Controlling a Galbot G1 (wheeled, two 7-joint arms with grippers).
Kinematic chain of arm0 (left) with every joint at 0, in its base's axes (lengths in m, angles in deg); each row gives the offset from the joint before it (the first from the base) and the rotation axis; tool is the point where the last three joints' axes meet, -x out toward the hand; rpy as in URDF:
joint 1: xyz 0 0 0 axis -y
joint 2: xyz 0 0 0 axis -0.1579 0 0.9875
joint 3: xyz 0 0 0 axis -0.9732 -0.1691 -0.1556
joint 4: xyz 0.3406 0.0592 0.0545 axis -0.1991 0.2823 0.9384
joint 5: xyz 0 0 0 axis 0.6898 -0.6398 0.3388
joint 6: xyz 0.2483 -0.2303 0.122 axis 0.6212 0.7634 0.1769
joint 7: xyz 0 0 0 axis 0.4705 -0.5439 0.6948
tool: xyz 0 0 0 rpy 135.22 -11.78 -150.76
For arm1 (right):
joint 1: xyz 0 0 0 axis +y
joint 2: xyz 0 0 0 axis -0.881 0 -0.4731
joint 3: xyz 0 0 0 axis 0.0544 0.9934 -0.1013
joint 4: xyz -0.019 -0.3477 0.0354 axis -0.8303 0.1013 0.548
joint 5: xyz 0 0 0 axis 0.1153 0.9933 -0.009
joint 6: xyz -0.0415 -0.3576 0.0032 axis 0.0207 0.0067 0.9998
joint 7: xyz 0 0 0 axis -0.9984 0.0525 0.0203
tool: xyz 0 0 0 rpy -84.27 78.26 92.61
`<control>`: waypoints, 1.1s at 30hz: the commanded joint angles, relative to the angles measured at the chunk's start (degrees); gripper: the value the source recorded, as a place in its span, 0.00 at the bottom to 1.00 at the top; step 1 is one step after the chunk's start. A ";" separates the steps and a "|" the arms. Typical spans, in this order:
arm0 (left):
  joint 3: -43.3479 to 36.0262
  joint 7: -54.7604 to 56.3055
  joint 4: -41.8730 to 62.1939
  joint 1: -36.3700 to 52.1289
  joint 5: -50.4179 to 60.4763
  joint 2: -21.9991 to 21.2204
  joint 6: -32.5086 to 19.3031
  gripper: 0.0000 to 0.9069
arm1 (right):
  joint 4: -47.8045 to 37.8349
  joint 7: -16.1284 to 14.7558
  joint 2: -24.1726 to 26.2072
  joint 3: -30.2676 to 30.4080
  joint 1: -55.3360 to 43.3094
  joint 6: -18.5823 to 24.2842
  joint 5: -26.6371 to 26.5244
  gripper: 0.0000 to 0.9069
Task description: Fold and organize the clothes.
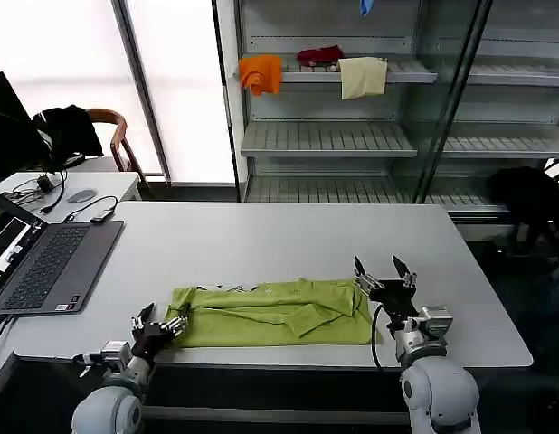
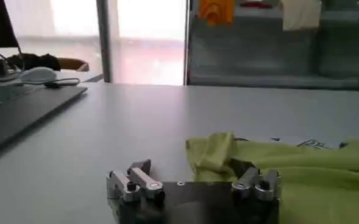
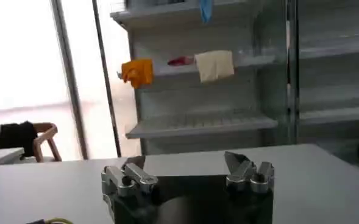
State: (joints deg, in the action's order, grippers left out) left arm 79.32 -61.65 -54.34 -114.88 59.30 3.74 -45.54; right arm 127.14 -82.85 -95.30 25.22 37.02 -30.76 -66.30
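Left gripper [image 1: 158,322], jaws spread, sits at the lime-green cotton T-shirt's [image 1: 275,315] nine o'clock end (long axis nine-to-three); right gripper [image 1: 385,272], also spread, at its three o'clock end.

white table [image 1: 288,237], green t-shirt [image 1: 275,315], laptop [image 1: 44,267]
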 commanded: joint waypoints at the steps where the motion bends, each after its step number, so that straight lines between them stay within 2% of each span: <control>1: -1.19 2.72 -1.09 -2.25 0.67 -0.97 -2.19 0.62 | 1.15 0.48 0.06 -0.50 -0.69 -0.41 -2.53 1.00; 4: -1.68 2.28 -1.85 -2.72 0.69 -1.22 -1.50 0.53 | 0.96 0.82 -0.07 -0.51 -0.73 -0.52 -2.52 1.00; 5: -1.80 2.25 -2.06 -2.74 0.69 -1.32 -1.10 0.42 | 0.94 0.94 -0.11 -0.52 -0.73 -0.52 -2.52 1.00; 6: -1.85 2.24 -2.19 -2.73 0.77 -1.47 -0.75 0.27 | 0.93 1.02 -0.17 -0.54 -0.72 -0.53 -2.51 1.00; 9: -1.93 1.57 -2.44 -2.70 1.46 -1.78 -0.36 0.02 | 0.88 1.28 -0.21 -0.63 -0.67 -0.54 -2.55 1.00; 25: -2.07 -1.76 -2.49 -1.20 5.77 -2.15 0.78 0.01 | 0.64 2.93 -0.10 -1.30 -0.30 -0.48 -3.12 1.00; 33: 1.75 -3.63 -2.19 0.01 9.62 -0.51 -1.83 0.01 | 0.39 3.95 -0.12 -1.94 -0.26 -0.67 -4.20 1.00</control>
State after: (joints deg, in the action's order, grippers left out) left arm 78.18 -63.69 -56.67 -115.65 64.98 2.25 -45.76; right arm 127.65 -79.39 -95.41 23.51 36.75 -31.36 -69.97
